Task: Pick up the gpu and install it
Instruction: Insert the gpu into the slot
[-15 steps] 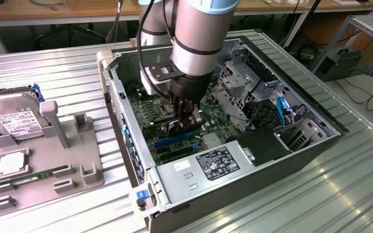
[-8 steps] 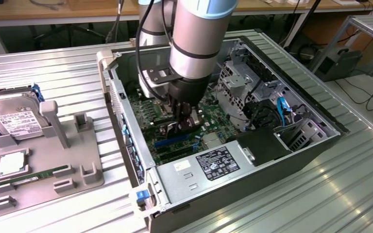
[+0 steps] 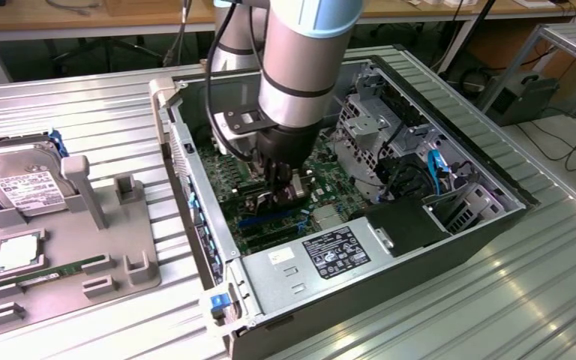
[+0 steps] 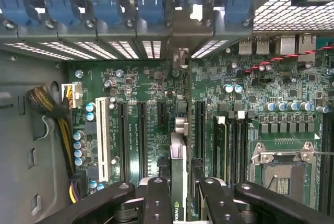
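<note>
Install step — my gripper (image 4: 181, 195) is clamped on the gpu (image 4: 177, 166), edge-on over the motherboard (image 4: 135, 85). Judging it needs lining up w/ the slot (image 4: 200, 130) — then straight push.

The arm (image 3: 293, 67) was a thick silver-grey cylinder carrying a pale blue band near the top centre of the exterior view and a thin dark ring lower down. Below it sat a black wrist section with a grey bracket. Black cables ran alongside. The pincer (image 4: 180, 195) was black, its fingers (image 4: 156, 203) studded with small round screws.
</note>
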`<state>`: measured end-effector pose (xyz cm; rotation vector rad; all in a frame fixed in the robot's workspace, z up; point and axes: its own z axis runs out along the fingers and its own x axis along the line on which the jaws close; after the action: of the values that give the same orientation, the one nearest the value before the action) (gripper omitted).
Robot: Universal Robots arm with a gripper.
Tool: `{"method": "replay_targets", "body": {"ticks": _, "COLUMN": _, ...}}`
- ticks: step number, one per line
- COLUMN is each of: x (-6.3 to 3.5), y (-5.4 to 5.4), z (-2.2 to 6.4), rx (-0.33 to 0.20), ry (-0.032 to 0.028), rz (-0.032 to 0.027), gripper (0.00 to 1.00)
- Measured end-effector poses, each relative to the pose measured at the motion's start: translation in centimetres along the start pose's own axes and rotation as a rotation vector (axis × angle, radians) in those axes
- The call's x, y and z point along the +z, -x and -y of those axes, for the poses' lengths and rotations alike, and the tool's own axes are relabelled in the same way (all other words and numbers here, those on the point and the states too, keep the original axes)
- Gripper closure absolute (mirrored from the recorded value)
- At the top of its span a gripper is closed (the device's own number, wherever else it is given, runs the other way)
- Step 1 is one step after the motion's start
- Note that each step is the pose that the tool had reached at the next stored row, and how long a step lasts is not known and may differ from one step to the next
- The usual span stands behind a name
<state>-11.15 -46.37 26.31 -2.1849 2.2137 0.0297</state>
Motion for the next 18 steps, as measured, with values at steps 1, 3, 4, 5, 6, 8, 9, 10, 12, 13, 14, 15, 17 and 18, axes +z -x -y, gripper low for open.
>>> {"method": "replay_targets", "body": {"ticks": 1, "x": 0.06, "y": -0.01, "z": -0.05, "rx": 0.0, "ry": -0.0001, "rz": 0.0002, "gripper": 0.74}}
{"method": "replay_targets", "body": {"ticks": 3, "x": 0.2, "y": 0.0, "z": -0.16, "rx": 0.0, "ry": -0.0004, "rz": 0.001, "gripper": 0.74}}
{"method": "replay_targets", "body": {"ticks": 4, "x": 0.22, "y": -0.01, "z": -0.19, "rx": 0.0, "ry": 0.0, "rz": 0.0007, "gripper": 0.74}}
{"method": "replay_targets", "body": {"ticks": 5, "x": 0.25, "y": -0.01, "z": -0.2, "rx": 0.0, "ry": 0.0005, "rz": 0.0005, "gripper": 0.74}}
{"method": "replay_targets", "body": {"ticks": 6, "x": 0.29, "y": -0.01, "z": -0.21, "rx": 0.0, "ry": 0.0009, "rz": 0.0004, "gripper": 0.74}}
{"method": "replay_targets", "body": {"ticks": 8, "x": 0.4, "y": -0.01, "z": -0.23, "rx": 0.0, "ry": 0.0018, "rz": 0.0007, "gripper": 0.74}}
{"method": "replay_targets", "body": {"ticks": 9, "x": 0.45, "y": -0.02, "z": -0.23, "rx": 0.0, "ry": 0.0021, "rz": 0.0007, "gripper": 0.74}}
{"method": "replay_targets", "body": {"ticks": 10, "x": 0.51, "y": -0.02, "z": -0.24, "rx": 0.0, "ry": 0.0025, "rz": 0.0003, "gripper": 0.74}}
{"method": "replay_targets", "body": {"ticks": 12, "x": 0.59, "y": -0.03, "z": -0.25, "rx": 0.001, "ry": 0.0038, "rz": 0.0002, "gripper": 0.74}}
{"method": "replay_targets", "body": {"ticks": 13, "x": 0.61, "y": -0.03, "z": -0.25, "rx": 0.001, "ry": 0.0045, "rz": 0.0004, "gripper": 0.74}}
{"method": "replay_targets", "body": {"ticks": 14, "x": 0.64, "y": -0.02, "z": -0.25, "rx": 0.001, "ry": 0.0051, "rz": 0.0012, "gripper": 0.74}}
{"method": "replay_targets", "body": {"ticks": 15, "x": 0.69, "y": -0.01, "z": -0.24, "rx": 0.001, "ry": 0.0051, "rz": 0.0024, "gripper": 0.73}}
{"method": "replay_targets", "body": {"ticks": 17, "x": 0.5, "y": -0.02, "z": -0.24, "rx": 0.001, "ry": 0.0057, "rz": 0.0016, "gripper": 0.66}}
{"method": "replay_targets", "body": {"ticks": 18, "x": 0.17, "y": -0.01, "z": -0.24, "rx": 0.001, "ry": 0.0057, "rz": 0.0017, "gripper": 0.66}}
